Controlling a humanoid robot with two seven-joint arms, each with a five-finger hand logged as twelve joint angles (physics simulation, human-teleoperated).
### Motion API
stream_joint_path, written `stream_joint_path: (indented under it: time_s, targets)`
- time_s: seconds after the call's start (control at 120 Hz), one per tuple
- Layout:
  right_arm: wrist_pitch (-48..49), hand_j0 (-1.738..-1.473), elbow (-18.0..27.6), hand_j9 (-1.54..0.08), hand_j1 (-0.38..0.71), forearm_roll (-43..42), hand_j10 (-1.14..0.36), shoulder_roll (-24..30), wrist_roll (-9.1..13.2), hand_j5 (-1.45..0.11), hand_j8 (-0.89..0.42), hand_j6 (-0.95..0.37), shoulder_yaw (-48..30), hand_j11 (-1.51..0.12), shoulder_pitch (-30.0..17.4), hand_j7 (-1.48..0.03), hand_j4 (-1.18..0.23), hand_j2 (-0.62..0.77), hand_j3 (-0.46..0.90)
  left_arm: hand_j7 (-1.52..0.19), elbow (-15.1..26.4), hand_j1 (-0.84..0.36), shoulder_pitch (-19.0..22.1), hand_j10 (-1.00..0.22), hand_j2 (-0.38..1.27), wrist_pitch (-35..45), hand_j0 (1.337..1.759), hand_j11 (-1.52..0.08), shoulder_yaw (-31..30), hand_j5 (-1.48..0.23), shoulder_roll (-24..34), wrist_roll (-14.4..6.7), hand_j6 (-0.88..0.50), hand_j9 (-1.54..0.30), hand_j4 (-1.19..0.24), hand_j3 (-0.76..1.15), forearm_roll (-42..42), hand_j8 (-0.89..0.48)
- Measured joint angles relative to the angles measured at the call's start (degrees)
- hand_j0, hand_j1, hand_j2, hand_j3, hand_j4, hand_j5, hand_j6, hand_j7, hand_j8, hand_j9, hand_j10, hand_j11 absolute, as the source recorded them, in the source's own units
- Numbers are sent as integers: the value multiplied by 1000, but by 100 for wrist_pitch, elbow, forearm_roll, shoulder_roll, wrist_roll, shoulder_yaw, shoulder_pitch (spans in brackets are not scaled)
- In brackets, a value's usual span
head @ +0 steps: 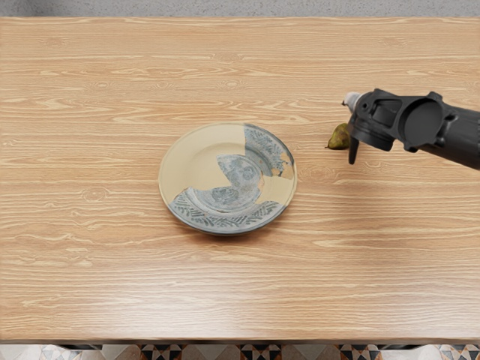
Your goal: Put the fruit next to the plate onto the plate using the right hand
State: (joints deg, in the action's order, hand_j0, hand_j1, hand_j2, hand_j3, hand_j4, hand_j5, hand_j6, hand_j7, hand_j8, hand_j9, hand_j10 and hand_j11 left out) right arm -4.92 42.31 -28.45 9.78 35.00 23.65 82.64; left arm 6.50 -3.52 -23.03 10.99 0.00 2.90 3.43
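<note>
Surface: a pale wooden table point(90, 285), viewed from above at a slant. Item one: fruit point(338, 138), small, olive-yellow, lay on the wood to the right of the plate and apart from it, its right side hidden behind my right hand point(375, 120). My hand was close against it; whether it was open or closed on the fruit I could not tell. Item two: plate point(187, 161), round, cream with grey patterning, stood mid-table.

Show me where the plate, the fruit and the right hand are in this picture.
plate point(176, 161): head view, bare cream part near its left rim.
fruit point(338, 137): head view, its visible yellow-green side.
right hand point(379, 120): head view, middle of the black hand.
</note>
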Motion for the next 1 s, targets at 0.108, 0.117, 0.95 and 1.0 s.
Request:
stream_joint_path:
  time_s: [0.108, 0.117, 0.95, 1.0]
  targets:
    - [-85, -1658, -142, -141, -220, -104, -110, -37, 0, -141, -111, -112, 11, -141, -104, -141, -111, -20, 0, -17, 0, 334, 0, -13, 2, 0, 1658, -17, 0, -17, 0, 0, -13, -17, -13, 0, 0, -13]
    - [-88, -1658, -154, -143, -218, -108, -112, -46, 0, -143, -113, -114, 10, -143, -110, -143, -113, -21, 0, -17, 0, 334, 0, -13, 2, 0, 1658, -17, 0, -17, 0, 0, -13, -17, -13, 0, 0, -13]
    - [204, -1658, -1627, -212, -155, -159, -165, -934, 0, -212, -166, -167, -27, -212, -556, -211, -165, -31, 0, -17, 0, 334, -53, -13, 2, 0, 1658, -17, 0, -17, 0, 0, -13, -17, -13, 0, 0, -13]
    - [207, -1658, -1653, -216, -151, -159, -168, -951, 0, -216, -169, -171, -33, -216, -566, -216, -169, -32, 0, -17, 0, 334, -53, -13, 2, 0, 1658, -17, -1, -17, 0, 0, -13, -17, -13, 0, 0, -13]
